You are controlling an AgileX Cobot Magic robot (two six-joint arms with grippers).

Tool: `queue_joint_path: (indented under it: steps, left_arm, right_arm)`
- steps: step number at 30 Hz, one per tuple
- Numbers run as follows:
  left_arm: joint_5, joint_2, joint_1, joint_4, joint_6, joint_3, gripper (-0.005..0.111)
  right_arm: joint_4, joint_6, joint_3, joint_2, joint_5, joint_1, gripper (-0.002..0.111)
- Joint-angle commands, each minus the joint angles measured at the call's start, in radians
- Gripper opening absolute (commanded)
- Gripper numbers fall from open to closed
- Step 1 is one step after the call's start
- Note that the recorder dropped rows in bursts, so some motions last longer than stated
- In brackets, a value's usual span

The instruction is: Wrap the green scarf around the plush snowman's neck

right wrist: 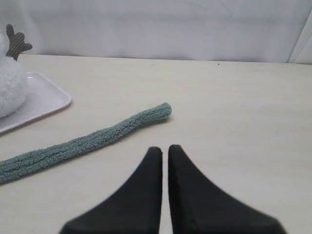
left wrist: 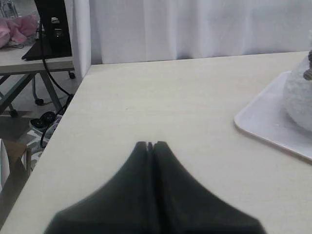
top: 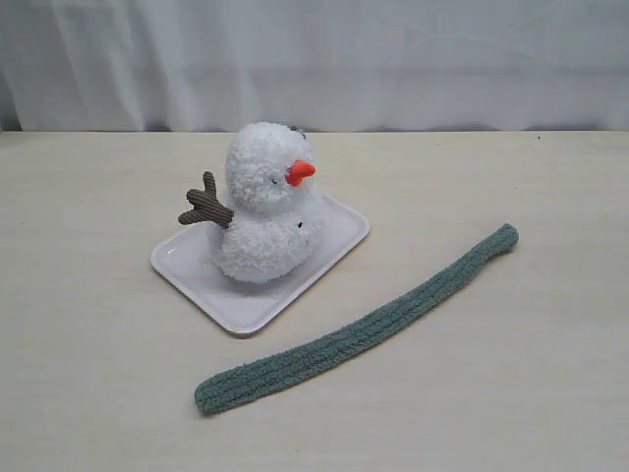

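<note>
Black right gripper was seen closed and empty, with the left gripper likewise shut on nothing. Just ahead of the right one, the green scarf was laid flat beside the tray, long axis diagonal along the tray's edge. The plush snowman was stood on the tray. The right arm was judged nearer.

Open table around green scarf

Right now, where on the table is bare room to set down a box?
The table is bare left of the white tray, behind the plush snowman up to the curtain, and right of the green scarf. The strip between tray and scarf is narrow.
</note>
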Motion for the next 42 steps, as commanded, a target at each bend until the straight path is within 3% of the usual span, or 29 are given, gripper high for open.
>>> queue_joint_path:
  steps: [1, 8, 12, 15, 23, 26, 31, 33, 34, 35, 39, 40, 42]
  left_arm:
    - [-0.011, -0.003, 0.001, 0.000, -0.002, 0.004, 0.000]
    - [-0.011, -0.003, 0.001, 0.000, -0.002, 0.004, 0.000]
    - [-0.011, -0.003, 0.001, 0.000, -0.002, 0.004, 0.000]
    - [-0.011, -0.003, 0.001, 0.000, -0.002, 0.004, 0.000]
    - [-0.011, -0.003, 0.001, 0.000, -0.002, 0.004, 0.000]
    - [-0.011, -0.003, 0.001, 0.000, -0.002, 0.004, 0.000]
    - [-0.011, -0.003, 0.001, 0.000, -0.002, 0.004, 0.000]
    - [-0.011, -0.003, 0.001, 0.000, -0.002, 0.004, 0.000]
    - [-0.011, -0.003, 0.001, 0.000, -0.002, 0.004, 0.000]
    - [-0.011, -0.003, 0.001, 0.000, -0.002, 0.004, 0.000]
    - [-0.011, -0.003, 0.001, 0.000, -0.002, 0.004, 0.000]
    - [-0.011, -0.003, 0.001, 0.000, -0.002, 0.004, 0.000]
    - [-0.011, -0.003, 0.001, 0.000, -0.002, 0.004, 0.000]
  right_arm:
    - [-0.008, -0.001, 0.003, -0.005, 0.002, -0.004, 0.004]
    - [-0.011, -0.001, 0.003, -0.005, -0.024, -0.004, 0.004]
    - [-0.104, -0.005, 0.003, -0.005, -0.091, -0.004, 0.004]
    - [-0.199, -0.005, 0.003, -0.005, -0.230, -0.004, 0.004]
    - [-0.144, -0.005, 0.003, -0.005, -0.694, -0.004, 0.004]
    - [-0.019, 0.137, 0.003, -0.005, -0.950, -0.002, 0.004]
    - [-0.070, 0.487, 0.003, -0.005, -1.104, -0.002, 0.004]
    - [-0.116, 0.496, -0.064, -0.005, -0.896, -0.002, 0.004]
    - [-0.154, 0.507, -0.163, -0.005, -0.605, -0.002, 0.006]
    - [-0.176, 0.507, -0.241, 0.003, -0.439, -0.002, 0.012]
    - [-0.191, 0.417, -0.524, 0.212, -0.037, -0.002, 0.061]
    - [-0.188, 0.378, -0.583, 0.278, 0.049, 0.000, 0.069]
    - [-0.146, 0.219, -0.683, 0.423, 0.213, 0.000, 0.075]
